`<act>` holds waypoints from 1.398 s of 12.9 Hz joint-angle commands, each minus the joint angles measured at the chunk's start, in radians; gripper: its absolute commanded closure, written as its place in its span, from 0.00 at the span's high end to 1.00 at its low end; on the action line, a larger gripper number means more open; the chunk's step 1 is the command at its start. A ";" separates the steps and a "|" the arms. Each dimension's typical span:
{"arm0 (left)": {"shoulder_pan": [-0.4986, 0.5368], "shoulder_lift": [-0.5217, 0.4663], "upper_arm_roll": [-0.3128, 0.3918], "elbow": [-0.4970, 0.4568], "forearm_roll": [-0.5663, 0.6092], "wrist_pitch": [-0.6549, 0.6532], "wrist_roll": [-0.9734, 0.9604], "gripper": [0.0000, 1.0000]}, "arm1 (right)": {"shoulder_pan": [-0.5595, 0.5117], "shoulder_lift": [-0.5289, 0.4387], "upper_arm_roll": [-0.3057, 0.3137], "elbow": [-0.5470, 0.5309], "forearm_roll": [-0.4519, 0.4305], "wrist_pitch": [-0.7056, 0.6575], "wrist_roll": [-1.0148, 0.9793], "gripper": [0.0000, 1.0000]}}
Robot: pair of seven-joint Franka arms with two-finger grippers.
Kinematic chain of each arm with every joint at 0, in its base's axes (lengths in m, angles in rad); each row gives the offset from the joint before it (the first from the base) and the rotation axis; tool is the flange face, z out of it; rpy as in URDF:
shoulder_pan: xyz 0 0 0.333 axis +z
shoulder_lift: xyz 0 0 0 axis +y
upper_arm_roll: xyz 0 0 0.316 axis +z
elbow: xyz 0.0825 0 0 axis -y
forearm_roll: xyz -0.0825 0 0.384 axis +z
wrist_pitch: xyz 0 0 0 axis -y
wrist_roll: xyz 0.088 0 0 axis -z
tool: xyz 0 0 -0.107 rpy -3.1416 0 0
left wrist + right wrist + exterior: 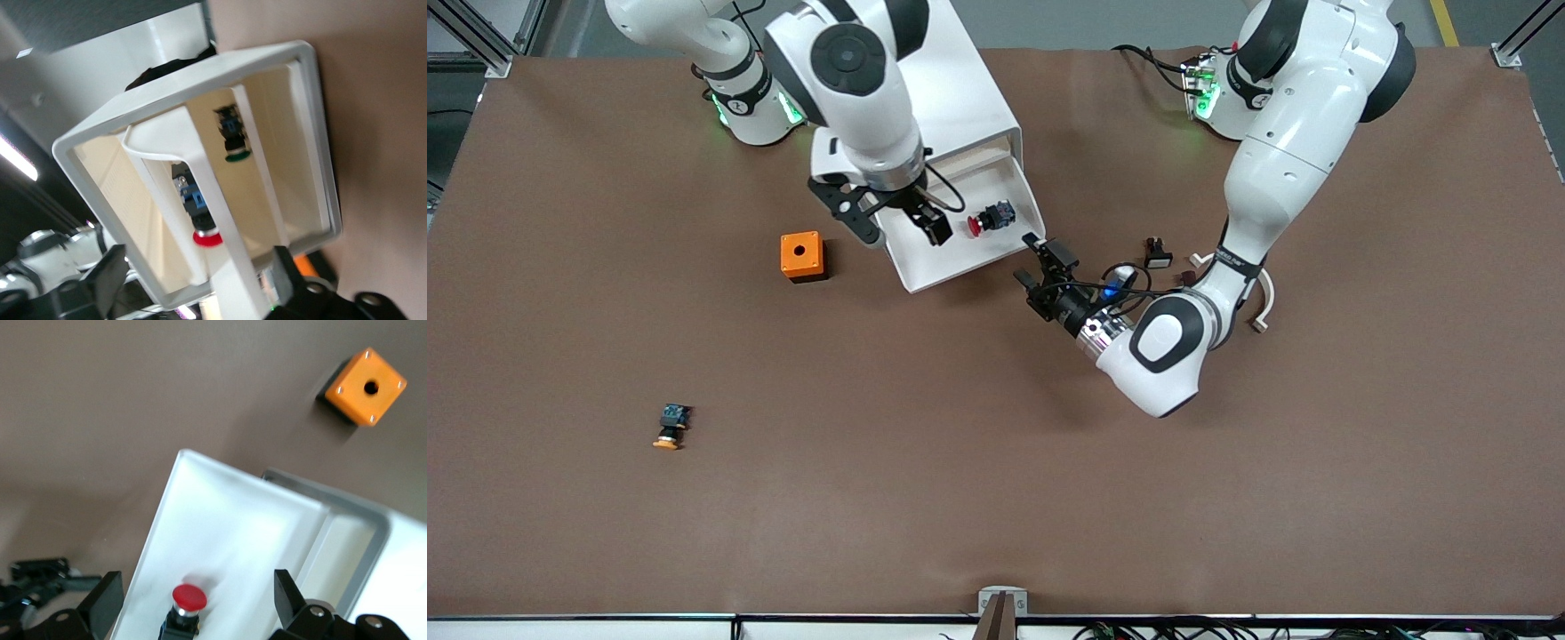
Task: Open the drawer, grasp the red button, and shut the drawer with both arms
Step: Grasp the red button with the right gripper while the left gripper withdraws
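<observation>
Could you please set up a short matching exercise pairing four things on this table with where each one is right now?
Things:
1. red button
2. orange box
3. yellow button
4. right pincer

Places:
A. on the table beside the open drawer
B. inside the open drawer
C. above the open drawer
D. on the table, nearest the front camera

Pairs: 1-B, 2-A, 3-D, 4-C

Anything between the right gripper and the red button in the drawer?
Nothing. In the right wrist view the right gripper hangs open over the button, with only bare white drawer floor around it. The front view agrees.
</observation>
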 commanded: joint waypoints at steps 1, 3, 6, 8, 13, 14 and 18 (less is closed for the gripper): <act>0.018 -0.023 0.006 0.031 0.018 -0.004 0.254 0.99 | 0.040 0.022 -0.014 -0.007 0.031 0.043 0.073 1.00; 0.024 -0.023 0.007 0.085 0.102 -0.004 0.429 0.99 | 0.080 0.060 -0.015 -0.007 0.031 0.095 0.155 1.00; 0.019 -0.073 0.012 0.105 0.274 0.022 0.688 0.99 | 0.123 0.112 -0.015 -0.004 0.029 0.152 0.239 1.00; 0.021 -0.126 0.001 0.100 0.403 0.115 0.817 0.99 | 0.148 0.154 -0.015 -0.001 0.029 0.199 0.291 1.00; -0.011 -0.230 -0.016 0.065 0.686 0.366 0.916 0.99 | 0.186 0.208 -0.015 0.009 0.035 0.235 0.330 0.97; -0.027 -0.242 -0.016 0.050 0.745 0.420 0.916 0.99 | 0.197 0.211 -0.015 0.010 0.037 0.238 0.347 0.96; -0.063 -0.324 -0.016 -0.085 0.897 0.632 0.897 0.99 | 0.206 0.214 -0.014 0.008 0.037 0.236 0.351 0.81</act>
